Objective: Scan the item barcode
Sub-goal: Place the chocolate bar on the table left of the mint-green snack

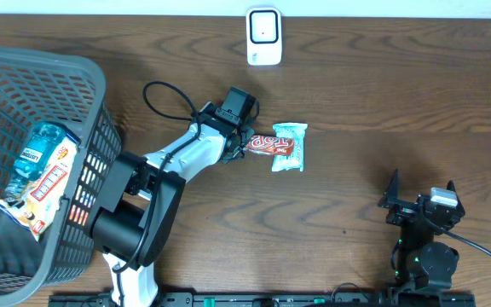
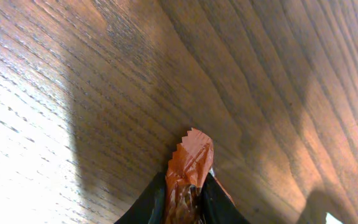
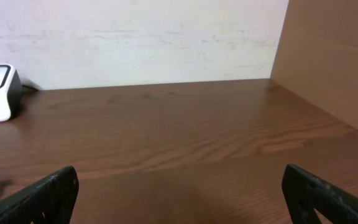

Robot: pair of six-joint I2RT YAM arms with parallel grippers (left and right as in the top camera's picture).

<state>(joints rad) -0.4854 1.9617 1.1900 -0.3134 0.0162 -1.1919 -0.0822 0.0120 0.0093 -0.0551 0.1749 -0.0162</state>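
1. Snack bar (image 1: 271,144) in a red wrapper, pinched at one end by the left tool (image 1: 244,147), its fingers (image 2: 219,208) clenched on the crimped edge;
2. its far end lies across a pale green packet (image 1: 291,149) on the bench (image 1: 382,94);
3. white scanner (image 1: 263,36) at the bench's far edge, well apart;
4. right tool (image 3: 179,183) spread wide, empty.

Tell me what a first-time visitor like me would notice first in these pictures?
Mid-table, the left gripper pinches the end of an orange-red snack wrapper, which from overhead overlaps a pale green packet. A grey mesh basket holding more packets fills the table's left end, and a small white scanner sits at the far edge. The right gripper sits near right, jaws wide open.
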